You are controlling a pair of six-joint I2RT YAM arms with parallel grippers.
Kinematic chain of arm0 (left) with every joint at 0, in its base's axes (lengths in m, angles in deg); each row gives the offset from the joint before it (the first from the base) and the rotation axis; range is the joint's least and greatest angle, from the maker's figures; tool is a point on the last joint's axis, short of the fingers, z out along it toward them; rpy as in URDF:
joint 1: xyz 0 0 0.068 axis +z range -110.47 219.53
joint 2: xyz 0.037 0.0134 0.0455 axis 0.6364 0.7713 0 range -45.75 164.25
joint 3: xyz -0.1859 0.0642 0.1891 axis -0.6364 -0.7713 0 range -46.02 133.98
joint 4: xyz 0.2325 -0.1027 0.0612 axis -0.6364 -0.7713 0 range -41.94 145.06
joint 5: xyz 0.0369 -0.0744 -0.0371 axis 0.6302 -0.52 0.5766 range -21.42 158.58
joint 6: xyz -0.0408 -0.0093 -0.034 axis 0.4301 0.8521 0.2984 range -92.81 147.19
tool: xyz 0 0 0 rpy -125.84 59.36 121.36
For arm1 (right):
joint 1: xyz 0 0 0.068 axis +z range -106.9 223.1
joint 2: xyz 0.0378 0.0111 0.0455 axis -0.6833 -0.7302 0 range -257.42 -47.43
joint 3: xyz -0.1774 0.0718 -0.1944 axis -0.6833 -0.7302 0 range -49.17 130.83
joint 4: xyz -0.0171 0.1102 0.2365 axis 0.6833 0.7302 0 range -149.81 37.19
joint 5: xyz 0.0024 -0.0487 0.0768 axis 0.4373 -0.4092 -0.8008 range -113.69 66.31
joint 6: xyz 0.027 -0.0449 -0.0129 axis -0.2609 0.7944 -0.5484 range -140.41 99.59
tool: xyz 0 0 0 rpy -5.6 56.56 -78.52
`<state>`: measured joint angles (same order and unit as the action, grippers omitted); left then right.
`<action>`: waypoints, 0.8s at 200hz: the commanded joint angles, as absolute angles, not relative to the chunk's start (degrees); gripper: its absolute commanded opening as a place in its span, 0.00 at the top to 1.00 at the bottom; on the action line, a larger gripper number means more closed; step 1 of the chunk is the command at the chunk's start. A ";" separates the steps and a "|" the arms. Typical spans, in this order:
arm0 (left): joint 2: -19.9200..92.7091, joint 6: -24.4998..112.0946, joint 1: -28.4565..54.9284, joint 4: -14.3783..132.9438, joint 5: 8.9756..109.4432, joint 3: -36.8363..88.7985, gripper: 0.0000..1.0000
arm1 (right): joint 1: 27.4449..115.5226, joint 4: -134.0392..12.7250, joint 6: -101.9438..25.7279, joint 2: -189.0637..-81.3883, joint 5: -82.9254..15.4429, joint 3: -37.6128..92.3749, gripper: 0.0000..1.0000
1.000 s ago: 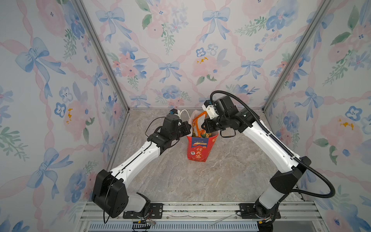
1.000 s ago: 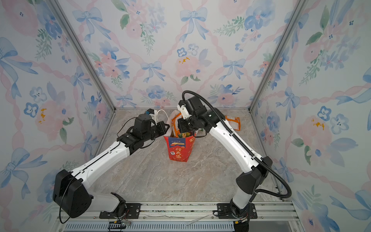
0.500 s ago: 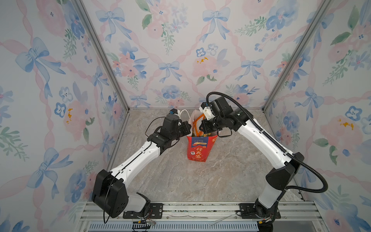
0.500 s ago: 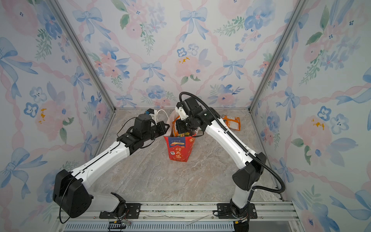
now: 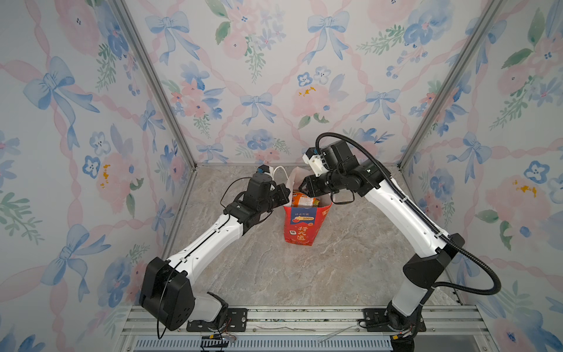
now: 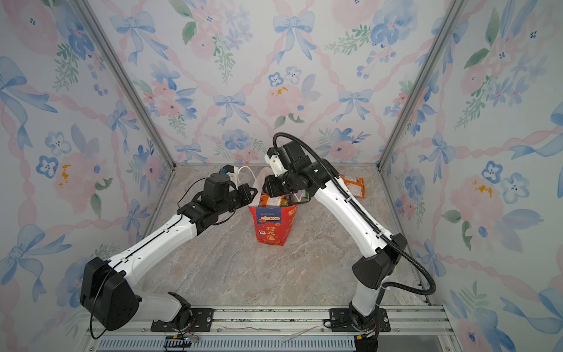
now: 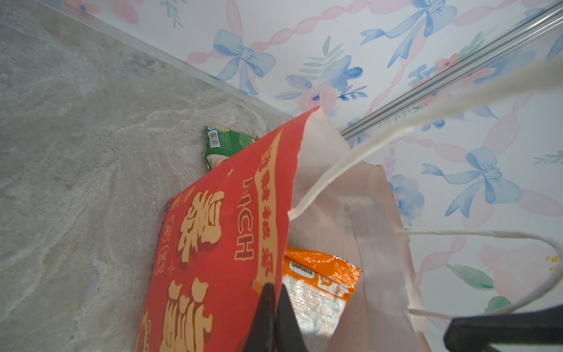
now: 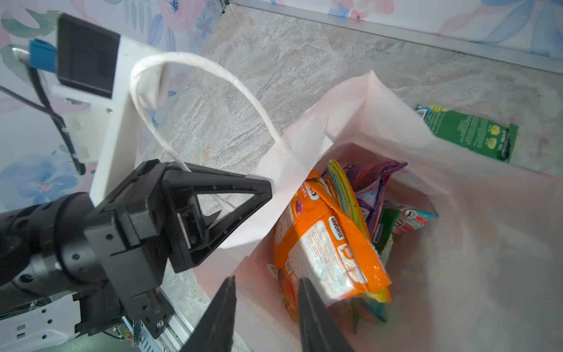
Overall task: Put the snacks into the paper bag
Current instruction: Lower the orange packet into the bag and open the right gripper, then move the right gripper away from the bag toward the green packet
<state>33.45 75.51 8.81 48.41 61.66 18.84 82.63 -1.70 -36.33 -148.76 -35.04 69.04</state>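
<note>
The paper bag (image 5: 300, 227) is stood upright mid-table, rim pinched by the left gripper (image 7: 275, 289). The right gripper (image 8: 265, 282) is held over the bag mouth, jaws parted, nothing gripped. Several snacks (image 8: 329, 253) are seen inside; a green packet (image 8: 469, 134) is seen on the table (image 5: 304, 274) behind it.

The red wall of the paper bag (image 7: 213, 243) is hiding most of the green packet (image 7: 227, 143) behind it. At two o'clock from the bag, the right arm (image 6: 344, 210) is covering part of an orange packet (image 6: 355, 186). The Savoria packet (image 8: 323, 253) is burying the snacks (image 8: 376, 179) underneath, their print blurring beyond reading
</note>
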 commanded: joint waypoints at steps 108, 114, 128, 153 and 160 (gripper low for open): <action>32.12 75.86 9.07 49.80 60.17 17.84 1.00 | 65.96 -31.03 -58.23 -120.63 -49.11 39.55 0.33; 32.12 75.86 9.03 49.80 60.10 17.79 1.00 | 64.95 -32.60 -59.92 -118.90 -48.39 37.11 0.31; 32.21 75.80 9.16 49.95 59.93 17.88 1.00 | 62.78 -34.23 -62.38 -115.64 -46.11 32.65 0.25; 32.30 75.88 9.63 49.96 59.66 17.79 1.00 | 58.96 -37.80 -67.08 -110.51 -42.88 24.69 0.21; 32.30 75.96 9.72 50.04 59.53 17.74 1.00 | 58.04 -38.50 -68.07 -109.30 -42.12 22.72 0.19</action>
<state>33.43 75.51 9.22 48.84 61.20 18.58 60.86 -31.80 -60.85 -113.33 -45.69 28.19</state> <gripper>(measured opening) 0.048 0.789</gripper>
